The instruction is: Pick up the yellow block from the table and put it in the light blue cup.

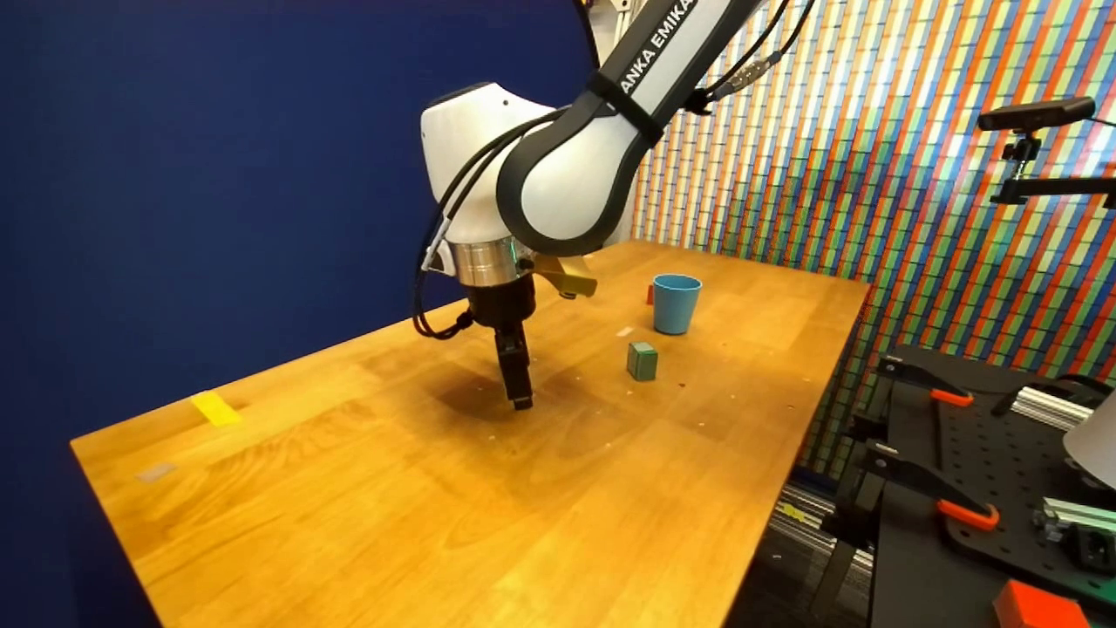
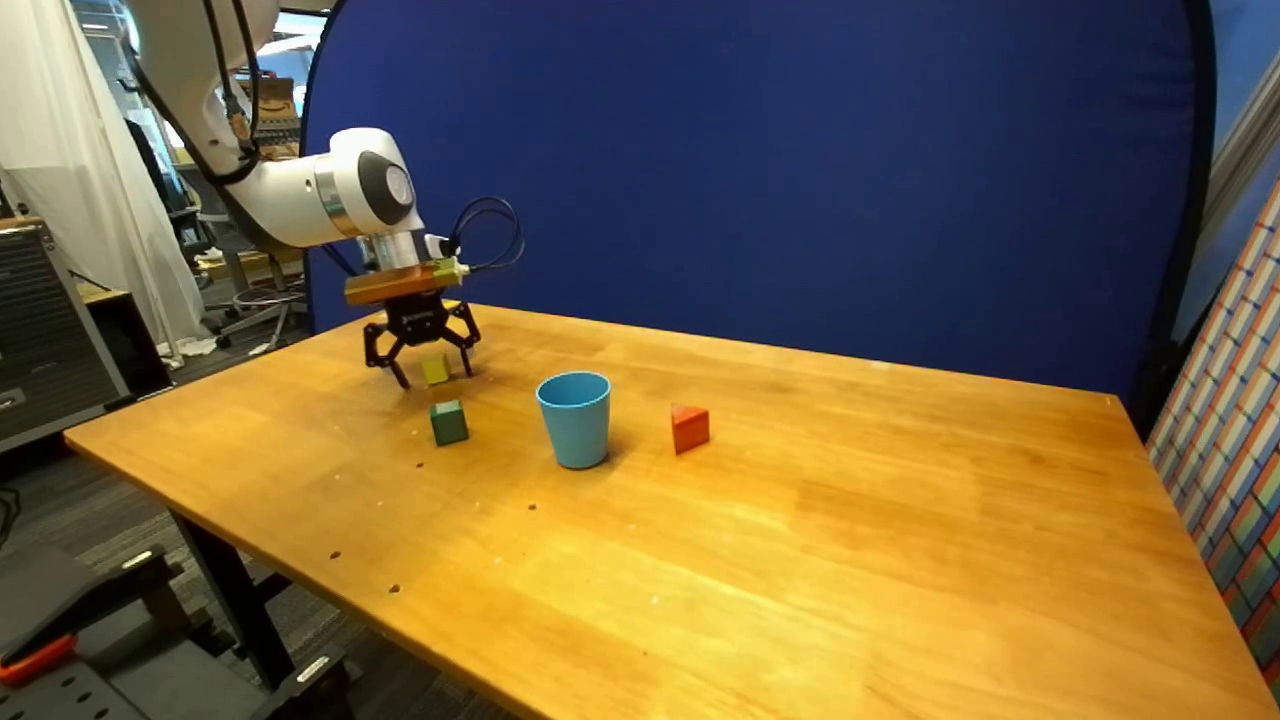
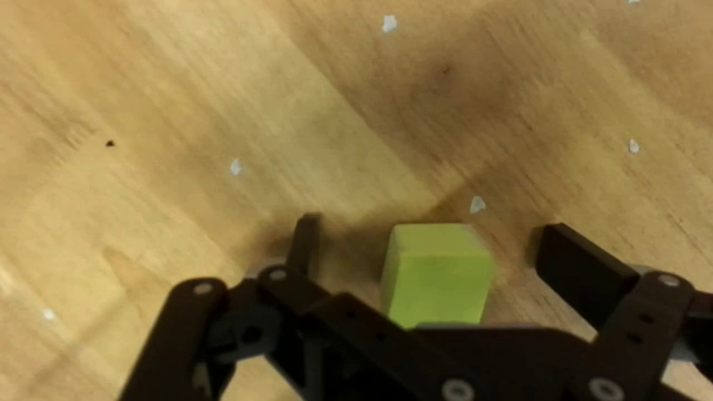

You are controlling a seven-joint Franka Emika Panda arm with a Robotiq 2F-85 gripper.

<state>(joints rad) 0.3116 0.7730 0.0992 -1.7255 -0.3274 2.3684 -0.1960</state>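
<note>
We found the yellow block [image 3: 440, 284] on the table [image 2: 900, 560], apart from the light blue cup [image 2: 576, 425] and farther from it than the green block [image 2: 449, 424]. We noted the gripper [image 2: 436, 377] astride the yellow block, jaws wide apart, a gap at each side, gripping nothing. The red block [image 2: 690, 429] stood near the cup.

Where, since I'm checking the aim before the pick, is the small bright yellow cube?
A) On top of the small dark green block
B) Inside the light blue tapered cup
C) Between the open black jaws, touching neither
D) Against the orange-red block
C: the wrist view shows the small bright yellow cube between the open jaws, with wood-grain tabletop visible on both sides of it.
</note>
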